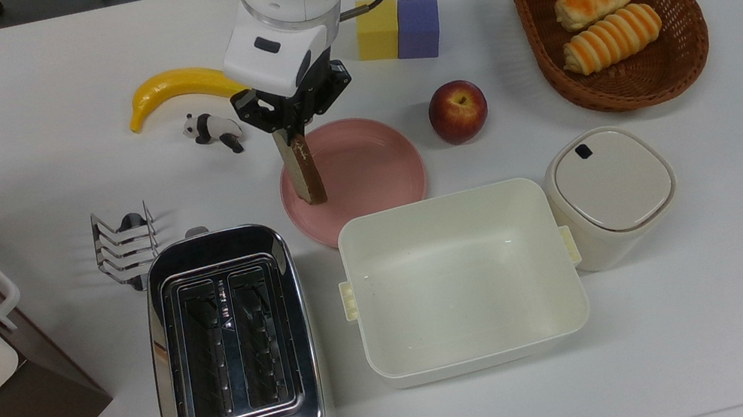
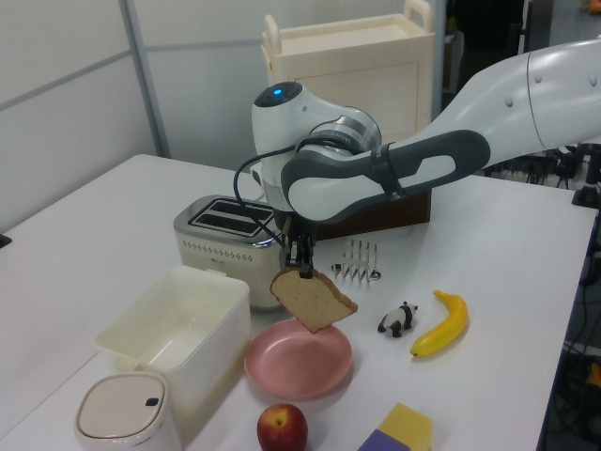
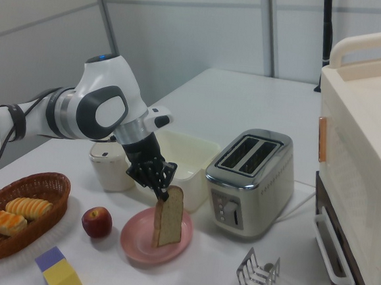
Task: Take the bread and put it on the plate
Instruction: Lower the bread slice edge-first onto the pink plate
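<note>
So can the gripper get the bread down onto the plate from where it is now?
Probably yes. The gripper holds the bread by its top edge, hanging above the pink plate, and nothing lies on the plate or between them.

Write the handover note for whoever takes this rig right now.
Gripper: shut on the bread, pinching its top edge; the slice hangs upright.
Bread: above the plate, over the side nearer the toaster. In the left view its lower edge is clear of the plate; in the right view I cannot tell whether it touches.
Plate: on the table between the tub, the apple and the panda.
Done: bread picked up and carried to the plate.
Left: lower it, let go so it lies on the plate, pull the arm back.
</note>
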Robot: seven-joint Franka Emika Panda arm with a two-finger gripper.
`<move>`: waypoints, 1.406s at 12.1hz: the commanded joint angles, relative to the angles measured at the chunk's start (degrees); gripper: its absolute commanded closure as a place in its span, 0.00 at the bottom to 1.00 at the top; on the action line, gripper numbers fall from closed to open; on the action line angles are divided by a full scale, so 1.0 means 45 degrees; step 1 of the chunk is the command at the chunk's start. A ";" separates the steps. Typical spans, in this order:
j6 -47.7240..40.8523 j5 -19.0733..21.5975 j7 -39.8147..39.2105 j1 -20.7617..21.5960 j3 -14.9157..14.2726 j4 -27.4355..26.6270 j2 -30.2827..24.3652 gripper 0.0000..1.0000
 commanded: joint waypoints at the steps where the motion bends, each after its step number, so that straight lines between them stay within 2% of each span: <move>1: 0.0395 -0.0558 0.0370 0.0097 0.0000 -0.0363 -0.0182 1.00; 5: 0.0434 -0.1398 0.0975 0.0097 0.0156 -0.0500 -0.0182 1.00; 11: 0.0570 -0.1048 0.1132 0.0078 0.0605 -0.0559 -0.0201 1.00; 17: 0.0824 -0.1340 0.1151 0.0078 0.0605 -0.0715 -0.0104 1.00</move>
